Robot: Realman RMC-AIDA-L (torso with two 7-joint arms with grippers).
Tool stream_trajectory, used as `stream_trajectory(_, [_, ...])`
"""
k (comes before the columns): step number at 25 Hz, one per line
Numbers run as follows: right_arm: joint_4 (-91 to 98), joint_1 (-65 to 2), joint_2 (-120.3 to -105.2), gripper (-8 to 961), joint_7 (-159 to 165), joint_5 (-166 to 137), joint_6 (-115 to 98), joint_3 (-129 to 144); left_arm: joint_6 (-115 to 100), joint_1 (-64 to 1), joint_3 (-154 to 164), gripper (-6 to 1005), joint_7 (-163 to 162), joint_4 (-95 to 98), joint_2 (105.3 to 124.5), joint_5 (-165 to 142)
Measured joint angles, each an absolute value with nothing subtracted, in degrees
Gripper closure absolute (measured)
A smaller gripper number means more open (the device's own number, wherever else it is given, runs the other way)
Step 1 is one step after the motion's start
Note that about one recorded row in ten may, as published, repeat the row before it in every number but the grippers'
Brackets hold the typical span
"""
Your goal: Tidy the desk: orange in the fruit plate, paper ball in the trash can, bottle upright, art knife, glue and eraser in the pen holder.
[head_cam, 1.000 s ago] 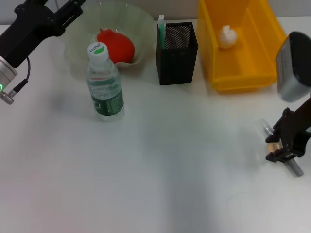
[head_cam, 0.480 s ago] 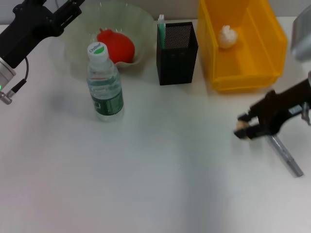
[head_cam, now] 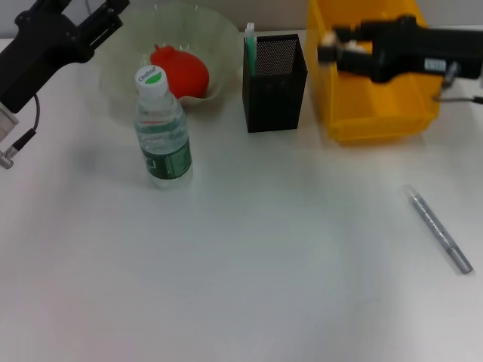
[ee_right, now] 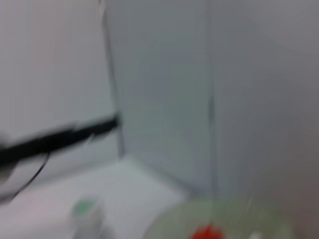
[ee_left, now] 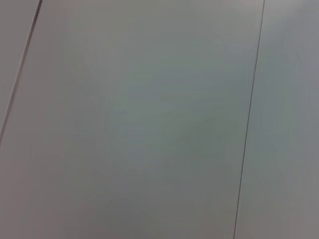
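Note:
My right gripper (head_cam: 330, 47) hangs over the left edge of the yellow bin (head_cam: 377, 121), just right of the black mesh pen holder (head_cam: 275, 75). It is shut on a small pale object, blurred. A grey art knife (head_cam: 440, 230) lies on the table at the right. The water bottle (head_cam: 162, 128) stands upright. The orange (head_cam: 181, 69) lies in the pale fruit plate (head_cam: 121, 72). A green-white stick (head_cam: 250, 41) stands at the holder's left corner. The paper ball is hidden behind my right arm. My left gripper (head_cam: 87, 7) is parked open at the far left.
The right wrist view is blurred and shows the plate (ee_right: 239, 219) with the orange (ee_right: 209, 231) and the bottle cap (ee_right: 84, 206). The left wrist view shows only a blank grey surface. The white table (head_cam: 249, 264) spreads in front.
My right gripper lifted the small pale object from beside the art knife and carried it up and left to the bin's left edge. The left arm barely moved.

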State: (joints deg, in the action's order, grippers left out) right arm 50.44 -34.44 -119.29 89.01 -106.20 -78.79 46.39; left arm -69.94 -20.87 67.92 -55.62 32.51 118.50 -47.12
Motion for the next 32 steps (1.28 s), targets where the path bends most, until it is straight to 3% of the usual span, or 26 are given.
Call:
stream_trajectory(17, [25.19, -49.12, -119.34, 524, 72.62, -93.26, -51.39, 51.75, -78.06, -18.09, 62.67, 197, -52.83, 32.71, 116.49, -47.29])
stream_trajectory(32, [23.12, -49.73, -119.44, 516, 73.24, -92.9, -48.85, 54.02, -80.18, -16.86, 62.48, 197, -52.88, 32.79, 116.06, -47.27])
